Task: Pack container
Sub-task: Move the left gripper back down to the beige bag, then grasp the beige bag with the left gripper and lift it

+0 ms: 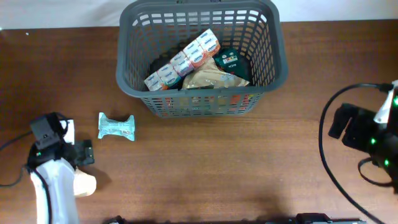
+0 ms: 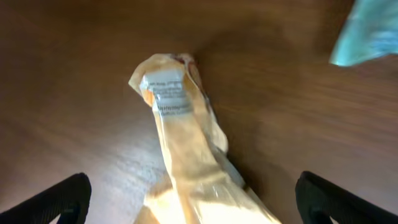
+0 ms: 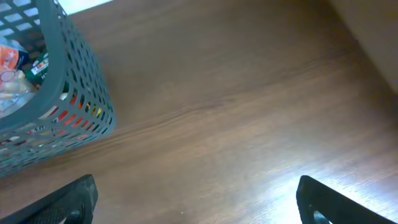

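The container (image 1: 127, 79) is a dark grey slotted basket at the back centre of the table. It holds a row of white, blue and orange packs (image 1: 181, 62), a tan packet (image 1: 211, 79) and a dark green packet (image 1: 233, 62). My left gripper (image 2: 193, 202) is open at the front left, with a pale yellow packet (image 2: 180, 134) lying on the table below its fingers. In the overhead view the packet (image 1: 87, 184) shows partly under the left arm. My right gripper (image 3: 196, 199) is open and empty over bare table, to the right of the container (image 3: 68, 74).
A teal packet (image 1: 117, 126) lies on the table left of the container's front, and also shows at the top right of the left wrist view (image 2: 367, 34). Black cables (image 1: 326, 149) loop by the right arm.
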Robot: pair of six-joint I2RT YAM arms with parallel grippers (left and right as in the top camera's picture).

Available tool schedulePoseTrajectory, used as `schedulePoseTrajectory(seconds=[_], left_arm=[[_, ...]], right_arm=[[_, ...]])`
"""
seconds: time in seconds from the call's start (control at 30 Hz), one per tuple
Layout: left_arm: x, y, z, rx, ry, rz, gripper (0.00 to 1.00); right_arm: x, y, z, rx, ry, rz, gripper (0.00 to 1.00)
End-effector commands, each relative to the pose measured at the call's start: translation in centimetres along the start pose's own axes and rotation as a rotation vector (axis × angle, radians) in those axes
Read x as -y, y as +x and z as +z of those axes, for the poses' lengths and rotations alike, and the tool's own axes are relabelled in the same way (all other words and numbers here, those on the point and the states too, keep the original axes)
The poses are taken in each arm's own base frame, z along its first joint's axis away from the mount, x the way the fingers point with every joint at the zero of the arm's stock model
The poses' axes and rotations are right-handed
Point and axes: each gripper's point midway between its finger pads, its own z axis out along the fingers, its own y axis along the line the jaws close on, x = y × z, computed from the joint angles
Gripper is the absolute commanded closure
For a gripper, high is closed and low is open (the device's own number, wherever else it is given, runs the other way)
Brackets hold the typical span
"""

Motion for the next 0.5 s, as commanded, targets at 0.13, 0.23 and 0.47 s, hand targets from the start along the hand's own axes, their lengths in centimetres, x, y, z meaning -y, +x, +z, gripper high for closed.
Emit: schedulePoseTrajectory(seconds=[0.13, 0.23, 0.47], left_arm=[[-0.3, 1.3, 4.6, -0.069, 0.109, -0.083, 0.04], [-0.1, 1.2, 6.4, -0.075, 0.143, -0.108, 0.08], [2.0, 2.1, 9.5, -0.137, 0.231, -0.111, 0.18]], right_arm=[[1.1, 0.0, -1.0, 0.045, 0.045, -0.003, 0.01], [1.1, 0.0, -1.0, 0.042, 0.046, -0.004, 0.01], [1.7, 0.5, -1.1, 0.027, 0.072, -0.009, 0.01]])
